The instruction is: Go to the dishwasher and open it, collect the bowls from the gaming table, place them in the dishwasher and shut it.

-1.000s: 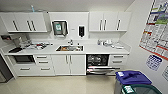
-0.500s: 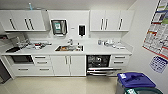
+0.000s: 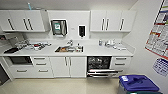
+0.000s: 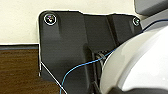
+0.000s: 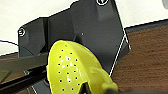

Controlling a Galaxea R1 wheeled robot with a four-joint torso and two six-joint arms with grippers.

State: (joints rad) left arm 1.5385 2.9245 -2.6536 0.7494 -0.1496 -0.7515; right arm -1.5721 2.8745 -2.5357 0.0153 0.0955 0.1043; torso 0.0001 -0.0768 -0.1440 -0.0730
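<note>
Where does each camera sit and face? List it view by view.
Head: high on the robot, facing the white kitchen counter and open stainless-steel dishwasher.
Left wrist: on the left arm; dark robot plate, white robot shell.
Right wrist: on the right arm; dark plate, yellow holed plastic bowl.
Shared: both wrists see brown board, pale floor.

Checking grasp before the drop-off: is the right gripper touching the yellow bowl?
Cannot tell. The right wrist view shows the yellow perforated bowl close against the wrist, but its contact with the fingers isn't visible.

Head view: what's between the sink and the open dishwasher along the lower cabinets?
Head view: below the sink, a pair of white cabinet doors fills the run up to the dishwasher, whose door hangs open.
</note>
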